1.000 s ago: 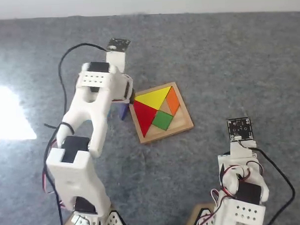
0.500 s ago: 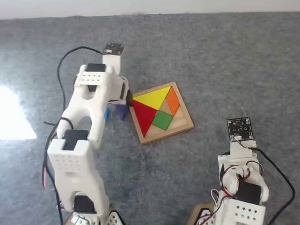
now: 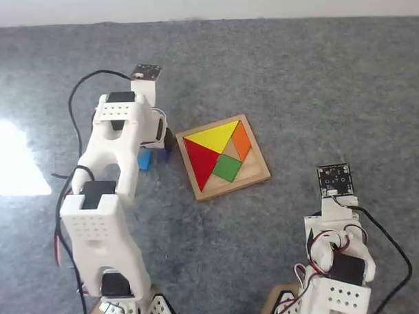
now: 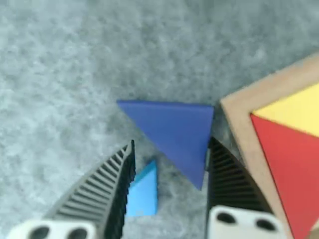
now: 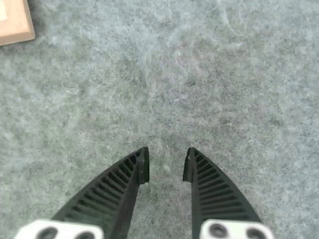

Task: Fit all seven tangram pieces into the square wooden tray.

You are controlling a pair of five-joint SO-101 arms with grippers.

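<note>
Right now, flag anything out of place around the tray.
Two pieces lie outside the tray on the grey mat, beside its edge: a dark blue triangle and a smaller light blue piece, both by the open left gripper.

Part-filled tray [image 3: 232,188], 2 blue tris [image 4: 174,132] beside.

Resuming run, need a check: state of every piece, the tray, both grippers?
wooden tray: partly filled, bare wood showing
yellow piece: seated in tray
red piece: seated in tray
orange piece: seated in tray
green piece: seated in tray
dark blue triangle: on mat, outside tray
light blue piece: on mat, outside tray
left gripper: open, empty, over dark blue triangle
right gripper: open, empty
</note>
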